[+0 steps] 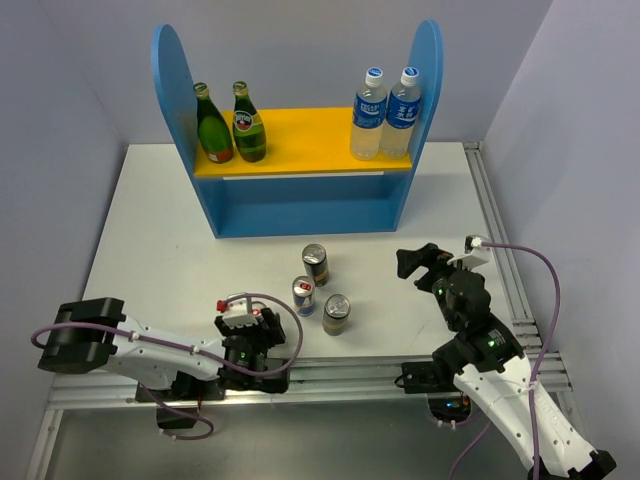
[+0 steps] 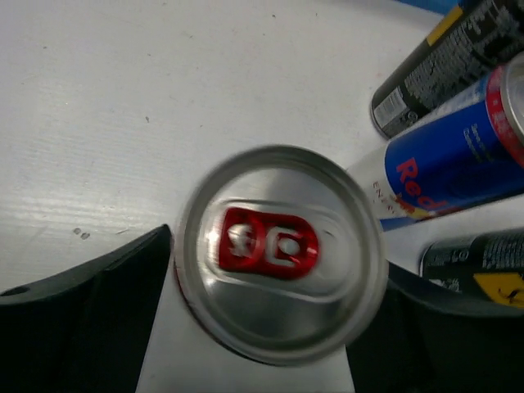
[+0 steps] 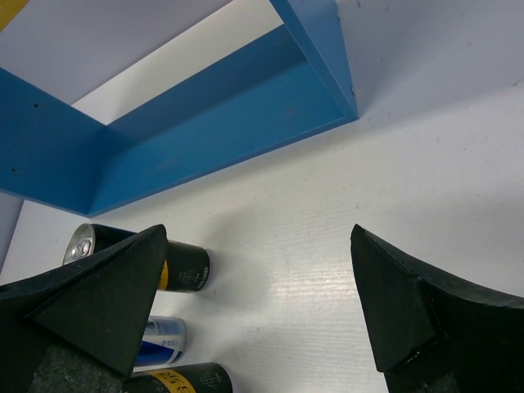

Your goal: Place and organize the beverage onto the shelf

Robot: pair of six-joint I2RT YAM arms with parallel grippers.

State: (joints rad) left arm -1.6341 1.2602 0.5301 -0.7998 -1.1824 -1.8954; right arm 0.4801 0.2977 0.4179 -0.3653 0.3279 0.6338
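The blue shelf [image 1: 300,205] stands at the back; two dark-green bottles [image 1: 230,125] are on the left of its yellow board. A dark can [image 1: 315,263], a blue-and-silver can [image 1: 304,295] and another dark can [image 1: 336,314] stand on the table. My left gripper [image 1: 245,325] is low at the front left, closing on a can with a silver top and red tab [image 2: 278,254]; its body is hidden. The three table cans [image 2: 458,155] lie to its right. My right gripper [image 1: 415,262] is open and empty, right of the cans [image 3: 184,266], facing the shelf [image 3: 205,139].
Two clear water bottles with blue labels [image 1: 385,115] stand on the right of the yellow board. The shelf's lower level [image 3: 246,106] holds nothing that I can see. A rail runs along the table's right edge [image 1: 495,230] and front edge.
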